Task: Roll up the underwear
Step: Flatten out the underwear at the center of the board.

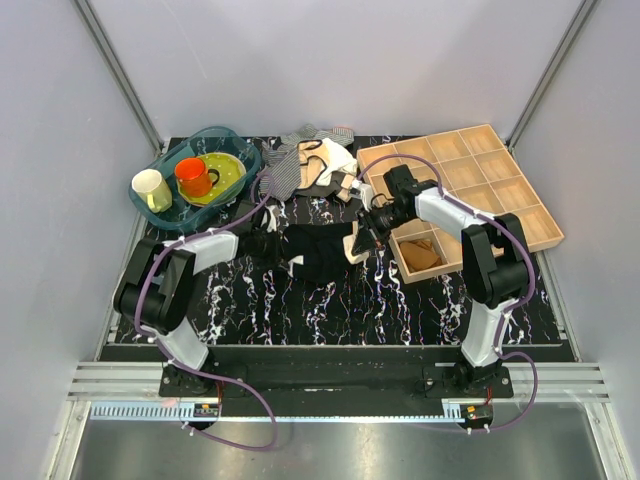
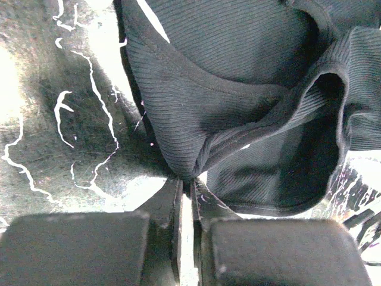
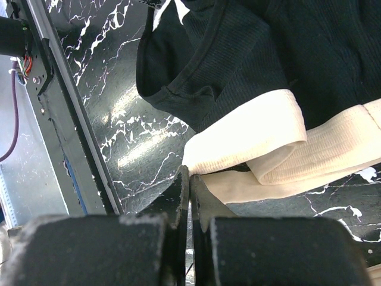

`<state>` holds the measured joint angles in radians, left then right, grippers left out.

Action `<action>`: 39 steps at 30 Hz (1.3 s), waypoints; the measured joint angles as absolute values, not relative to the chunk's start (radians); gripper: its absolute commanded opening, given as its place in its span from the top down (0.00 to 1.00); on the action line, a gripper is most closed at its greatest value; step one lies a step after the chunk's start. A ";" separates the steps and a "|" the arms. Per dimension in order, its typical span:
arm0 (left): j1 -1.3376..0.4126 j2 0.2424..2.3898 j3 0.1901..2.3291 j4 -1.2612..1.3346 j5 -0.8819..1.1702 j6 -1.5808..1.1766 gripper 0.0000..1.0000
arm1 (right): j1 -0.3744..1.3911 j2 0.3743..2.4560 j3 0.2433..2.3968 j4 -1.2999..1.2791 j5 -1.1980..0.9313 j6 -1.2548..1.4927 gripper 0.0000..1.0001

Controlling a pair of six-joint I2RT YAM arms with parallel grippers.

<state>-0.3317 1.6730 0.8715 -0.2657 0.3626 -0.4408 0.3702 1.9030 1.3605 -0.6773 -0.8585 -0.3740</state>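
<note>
The black underwear (image 1: 318, 252) lies spread on the dark marbled table, its cream waistband (image 1: 357, 243) on the right side. My left gripper (image 1: 268, 243) is at the garment's left edge; in the left wrist view it (image 2: 189, 180) is shut on a pinched fold of the black ribbed fabric (image 2: 238, 101). My right gripper (image 1: 368, 228) is at the garment's right edge; in the right wrist view it (image 3: 190, 174) is shut on the corner of the folded cream waistband (image 3: 250, 134), with the black fabric (image 3: 309, 53) beyond it.
A teal bin (image 1: 236, 142) at the back left holds a cream mug (image 1: 151, 189), an orange cup (image 1: 193, 176) and a green plate (image 1: 228, 172). A pile of striped and other cloths (image 1: 310, 160) lies at the back. A wooden compartment tray (image 1: 500, 185) at the right holds a tan bundle (image 1: 424, 255).
</note>
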 measured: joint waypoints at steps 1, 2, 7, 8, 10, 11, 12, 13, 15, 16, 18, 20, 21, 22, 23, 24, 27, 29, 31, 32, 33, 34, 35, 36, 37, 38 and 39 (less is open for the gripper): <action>-0.334 1.673 0.871 -0.263 0.361 -0.442 0.98 | 0.370 1.901 1.360 -0.677 -0.858 -0.375 0.99; -0.335 1.673 0.871 -0.262 0.358 -0.442 1.00 | 0.370 1.898 1.358 -0.677 -0.858 -0.377 1.00; -0.338 1.642 0.852 -0.258 0.346 -0.443 1.00 | 0.370 1.883 1.345 -0.690 -0.856 -0.398 1.00; -0.338 1.621 0.841 -0.258 0.344 -0.443 1.00 | 0.370 1.879 1.341 -0.696 -0.855 -0.404 1.00; -0.337 1.578 0.825 -0.260 0.342 -0.444 1.00 | 0.370 1.872 1.334 -0.707 -0.846 -0.415 1.00; -0.334 1.557 0.819 -0.260 0.343 -0.445 1.00 | 0.370 1.867 1.331 -0.712 -0.838 -0.419 1.00; -0.331 1.539 0.813 -0.258 0.343 -0.446 1.00 | 0.368 1.861 1.330 -0.720 -0.825 -0.424 1.00; -0.323 1.520 0.808 -0.258 0.345 -0.447 1.00 | 0.365 1.854 1.330 -0.727 -0.812 -0.426 1.00; -0.287 1.485 0.807 -0.258 0.356 -0.451 1.00 | 0.363 1.846 1.339 -0.739 -0.795 -0.429 1.00; -0.263 1.474 0.812 -0.259 0.364 -0.454 1.00 | 0.361 1.847 1.362 -0.759 -0.785 -0.429 1.00; -0.214 1.470 0.841 -0.274 0.381 -0.455 1.00 | 0.358 1.861 1.434 -0.786 -0.770 -0.430 1.00; -0.165 1.497 0.929 -0.314 0.416 -0.454 1.00 | 0.355 1.901 1.584 -0.823 -0.766 -0.429 1.00; -0.148 1.515 0.980 -0.329 0.429 -0.453 1.00 | 0.353 1.929 1.673 -0.836 -0.762 -0.427 1.00; -0.129 1.543 1.057 -0.356 0.447 -0.453 1.00 | 0.351 1.958 1.768 -0.852 -0.760 -0.425 1.00; -0.116 1.563 1.116 -0.362 0.457 -0.452 1.00 | 0.349 1.983 1.847 -0.863 -0.759 -0.423 1.00; -0.100 1.579 1.180 -0.373 0.468 -0.449 1.00 | 0.345 2.015 1.945 -0.873 -0.756 -0.419 1.00; -0.072 1.586 1.312 -0.407 0.492 -0.442 1.00 | 0.330 2.075 2.167 -0.912 -0.754 -0.412 1.00; -0.061 1.569 1.363 -0.415 0.503 -0.435 1.00 | 0.319 2.080 2.242 -0.937 -0.775 -0.413 1.00; -0.058 1.529 1.363 -0.426 0.510 -0.426 1.00 | 0.311 2.056 2.224 -0.936 -0.804 -0.423 1.00; -0.058 1.497 1.331 -0.411 0.516 -0.421 1.00 | 0.307 2.028 2.170 -0.936 -0.815 -0.430 1.00; -0.058 1.465 1.290 -0.405 0.522 -0.419 0.99 | 0.306 2.004 2.112 -0.933 -0.827 -0.438 1.00; -0.059 1.425 1.232 -0.398 0.529 -0.418 0.96 | 0.306 1.966 2.008 -0.906 -0.837 -0.449 1.00; -0.063 1.390 1.161 -0.386 0.540 -0.417 0.91 | 0.306 1.925 1.892 -0.888 -0.843 -0.464 1.00; -0.069 1.359 1.083 -0.373 0.552 -0.415 0.88 | 0.307 1.896 1.790 -0.887 -0.854 -0.481 1.00; -0.075 1.335 0.986 -0.370 0.567 -0.415 0.83 | 0.308 1.873 1.686 -0.879 -0.861 -0.504 0.98; -0.083 1.329 0.908 -0.365 0.581 -0.417 0.76 | 0.313 1.859 1.588 -0.885 -0.863 -0.532 0.94; -0.094 1.329 0.830 -0.366 0.599 -0.420 0.62 | 0.316 1.854 1.520 -0.897 -0.863 -0.561 0.88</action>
<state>-0.0944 1.3293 0.8295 -0.3660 0.5995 -0.4202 0.3164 1.8538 1.5204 -0.8974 -0.8635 -0.5606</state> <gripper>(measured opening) 0.151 0.013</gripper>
